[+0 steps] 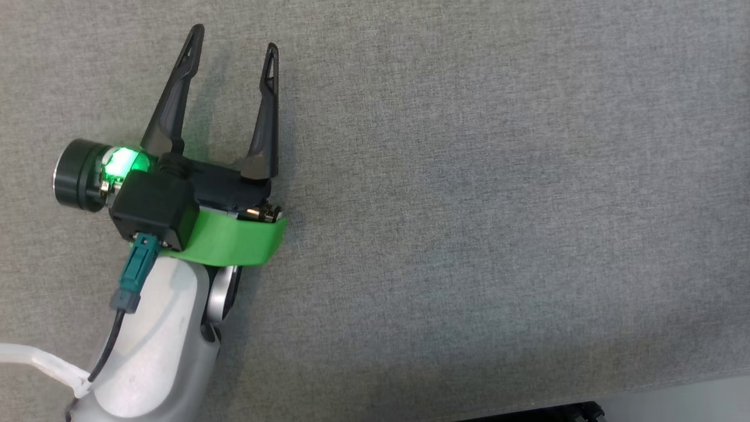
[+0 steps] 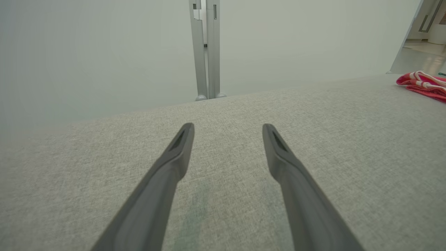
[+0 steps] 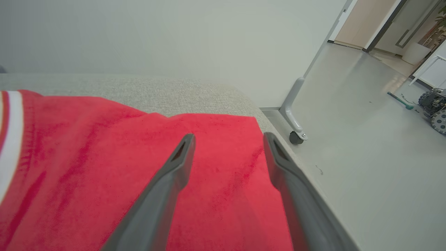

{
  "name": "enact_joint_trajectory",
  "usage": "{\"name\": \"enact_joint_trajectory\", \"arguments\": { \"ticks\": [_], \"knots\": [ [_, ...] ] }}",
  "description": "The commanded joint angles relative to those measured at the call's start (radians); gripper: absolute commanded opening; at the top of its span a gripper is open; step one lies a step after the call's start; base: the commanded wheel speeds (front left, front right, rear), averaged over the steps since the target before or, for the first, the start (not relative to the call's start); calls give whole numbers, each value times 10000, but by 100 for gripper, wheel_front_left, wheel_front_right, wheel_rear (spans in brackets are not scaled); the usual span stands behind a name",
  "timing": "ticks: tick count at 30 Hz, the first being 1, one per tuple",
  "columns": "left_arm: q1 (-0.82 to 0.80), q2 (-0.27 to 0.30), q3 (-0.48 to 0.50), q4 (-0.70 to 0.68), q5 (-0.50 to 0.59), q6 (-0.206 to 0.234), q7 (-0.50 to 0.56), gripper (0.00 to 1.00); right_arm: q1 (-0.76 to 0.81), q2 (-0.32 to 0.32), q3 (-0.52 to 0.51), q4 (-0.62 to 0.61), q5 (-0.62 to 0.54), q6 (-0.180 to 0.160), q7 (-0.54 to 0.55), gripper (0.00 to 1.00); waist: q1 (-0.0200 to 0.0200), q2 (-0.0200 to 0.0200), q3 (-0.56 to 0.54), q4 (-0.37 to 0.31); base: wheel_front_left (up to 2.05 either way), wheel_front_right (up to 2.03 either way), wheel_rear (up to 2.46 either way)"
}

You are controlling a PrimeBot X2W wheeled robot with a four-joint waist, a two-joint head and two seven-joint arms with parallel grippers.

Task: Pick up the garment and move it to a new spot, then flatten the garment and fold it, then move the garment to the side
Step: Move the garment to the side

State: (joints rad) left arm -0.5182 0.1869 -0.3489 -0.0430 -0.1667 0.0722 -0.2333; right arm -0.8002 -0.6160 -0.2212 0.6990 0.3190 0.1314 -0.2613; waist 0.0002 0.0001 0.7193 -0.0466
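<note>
Near the worktop edge, the right tool is hanging wide over the soft, limp garment, its hem inviting a pinch; the left tool is gaping empty.

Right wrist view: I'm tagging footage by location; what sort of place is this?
Likely an indoor lab or office workroom: a grey fabric-covered table, a grey leg on a castor on smooth pale floor, and wheeled equipment.

Head: straight down on the table, close.
Left wrist: low over the table, facing its far edge.
Right wrist: close above the garment at the table's corner.
Shared: table, all; garment, both wrists.
</note>
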Motion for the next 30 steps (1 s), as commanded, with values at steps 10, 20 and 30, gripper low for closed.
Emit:
{"name": "enact_joint_trajectory", "arguments": {
  "ticks": [10,20,30],
  "knots": [
    [1548,-89,407,677,-544,460,-222,100,3347,2461,-330,-3803,-568,-15,-34,100,-2,-1,-2552,-127,0,0,0],
    [3255,-61,782,1235,-1005,838,-294,100,6382,4132,997,-6244,-742,-14,64,100,-2,-1,-4681,239,0,0,0],
    [4535,119,973,1476,-1219,971,-318,100,8267,4870,1487,-7781,-971,-14,1064,100,-2,-1,-6086,638,0,0,0]
  ]
}}
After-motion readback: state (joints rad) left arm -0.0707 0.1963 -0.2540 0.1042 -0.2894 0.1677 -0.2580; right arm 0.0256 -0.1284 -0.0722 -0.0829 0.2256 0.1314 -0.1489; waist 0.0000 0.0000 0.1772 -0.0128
